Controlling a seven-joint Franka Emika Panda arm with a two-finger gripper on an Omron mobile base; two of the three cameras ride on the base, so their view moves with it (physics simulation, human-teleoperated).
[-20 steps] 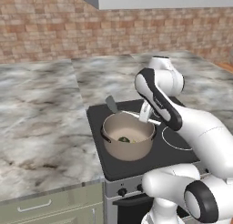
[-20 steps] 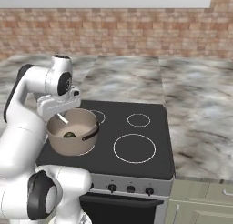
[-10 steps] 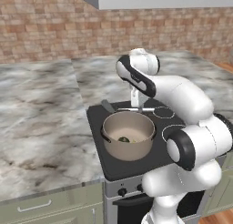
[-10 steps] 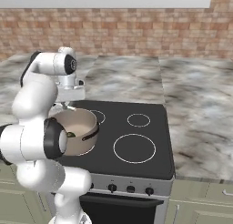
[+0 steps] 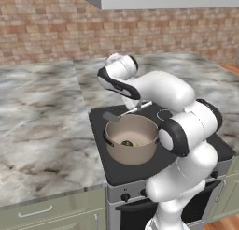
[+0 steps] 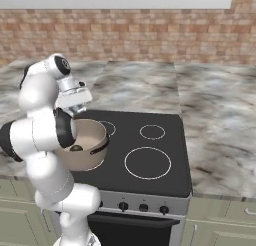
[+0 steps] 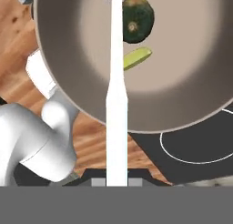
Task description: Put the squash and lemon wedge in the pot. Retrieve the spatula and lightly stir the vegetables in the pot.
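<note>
Spatula [image 7: 116, 82] — clamped in hand [image 7: 116, 181] — reaches over pot [image 7: 191, 95].

Bright, even, slightly soft render.

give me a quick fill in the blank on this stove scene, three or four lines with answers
1. The tool is shut on the handle of the ____.
2. The dark green squash and the lemon wedge both lie inside the ____.
3. The pot stands on the black ____.
4. The wall behind the counter is made of ____.

Missing words: spatula; pot; stove; brick
</note>
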